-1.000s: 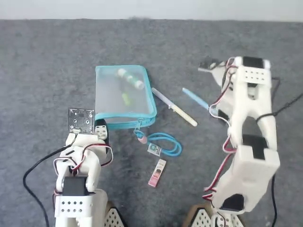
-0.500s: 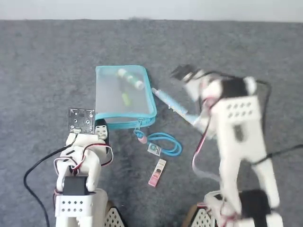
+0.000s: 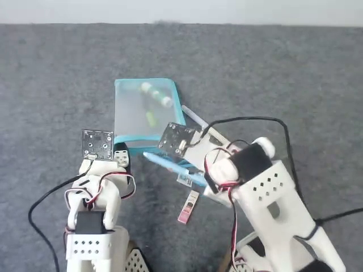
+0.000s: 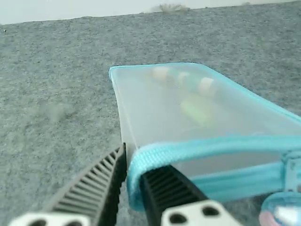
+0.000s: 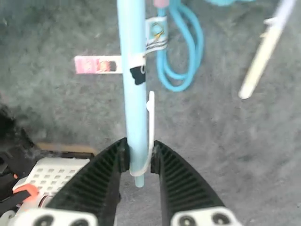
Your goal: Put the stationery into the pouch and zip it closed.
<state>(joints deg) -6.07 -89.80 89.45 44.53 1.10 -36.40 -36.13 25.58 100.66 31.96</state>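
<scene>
Clearly, the left end effector (image 4: 133,162) was clamped on the near corner of the pouch (image 3: 142,110), which lay flat on the grey table (image 3: 283,73) with a few items seen inside. A blue pen (image 5: 132,70) was gripped by the right end effector (image 5: 138,147), just beside the pouch's zipper edge, over a blue cord (image 5: 186,56). A white pen (image 5: 263,52) and a pink eraser (image 3: 188,207) lay nearby.
</scene>
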